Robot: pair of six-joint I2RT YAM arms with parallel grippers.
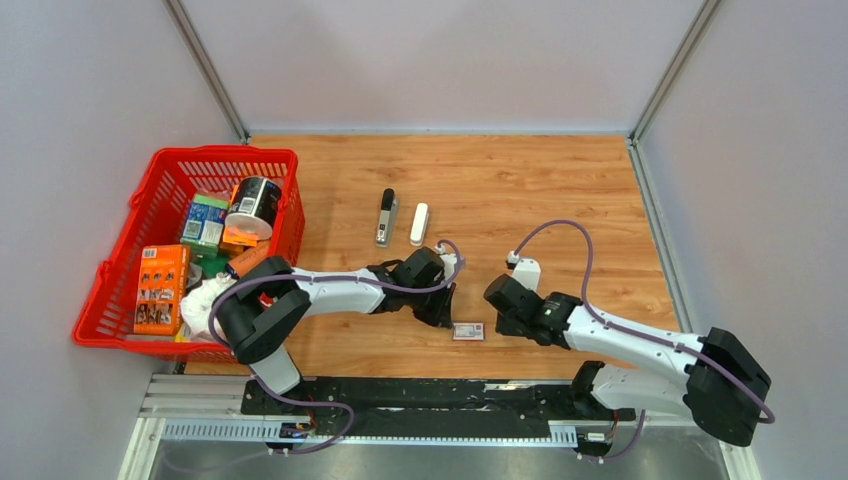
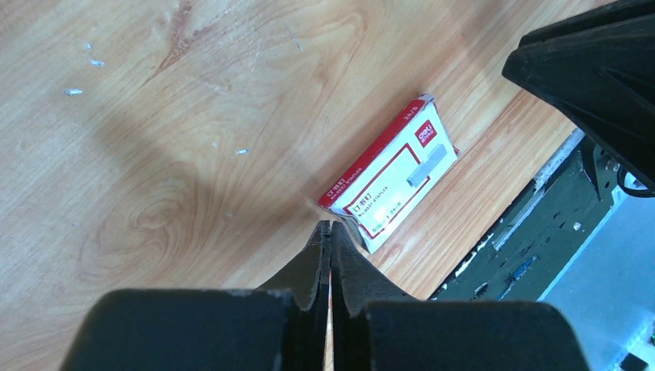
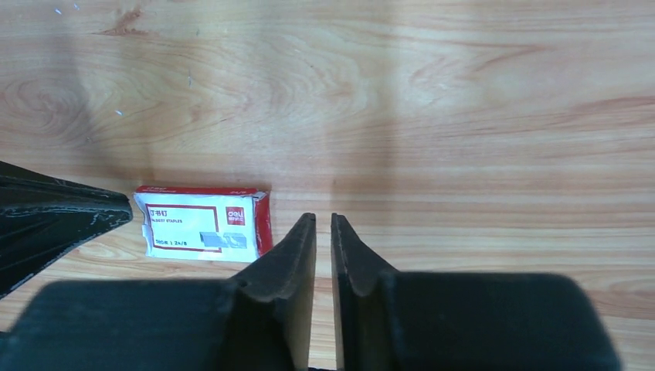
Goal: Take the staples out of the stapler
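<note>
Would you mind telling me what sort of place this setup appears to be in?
Probably a robotics lab work cell: a wood-grain table boxed in by plain grey panels, a left arm and right arm bolted to a metal rail, and a red basket of assorted goods.

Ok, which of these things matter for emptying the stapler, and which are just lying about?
Job: white stapler body; the grey, black-tipped stapler beside it; probably the red-and-white staple box.
Lying about: red basket; orange box and black-and-white tin inside it.
</note>
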